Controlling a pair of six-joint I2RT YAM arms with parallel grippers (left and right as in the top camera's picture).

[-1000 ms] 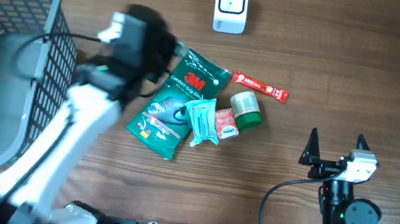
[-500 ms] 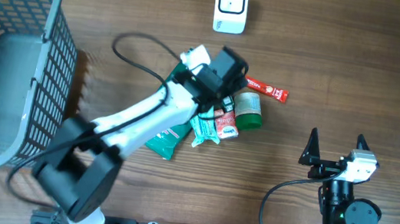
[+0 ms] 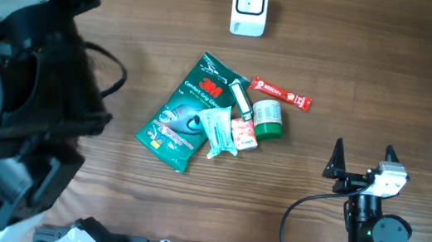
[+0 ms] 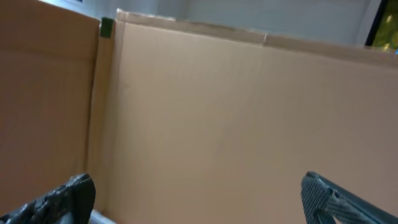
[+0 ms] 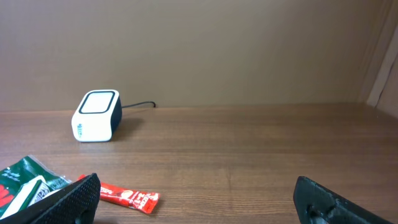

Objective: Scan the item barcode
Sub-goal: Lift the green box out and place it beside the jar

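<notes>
We are looking at a loose heap of small items lying near the middle of the wooden table (image 3: 390,69). The biggest is a flat, glossy green pouch (image 3: 188,109) lying at a slant. A slim white stick pack (image 3: 241,99) is resting across its right edge, and a crinkled pale blue sachet (image 3: 217,130) is overlapping its near right corner. Touching that sachet on the right, a small red-and-white packet (image 3: 244,133) is sitting just beside a stubby round tub (image 3: 267,117) with a green cap. A narrow red sachet (image 3: 282,94) is lying just beyond the tub.

Far of the heap and well apart from it, the barcode scanner (image 3: 248,7), a white rounded block, is standing upright, its thin dark cord (image 5: 138,106) trailing behind it.

The right gripper (image 3: 361,159) is waiting near the table's near right side, its black jaws spread wide and holding nothing. The left arm (image 3: 19,95) is looming dark and bulky over the left side. The left gripper (image 4: 198,200) is facing a smooth cardboard wall (image 4: 236,112), jaws gaping wide and empty.
</notes>
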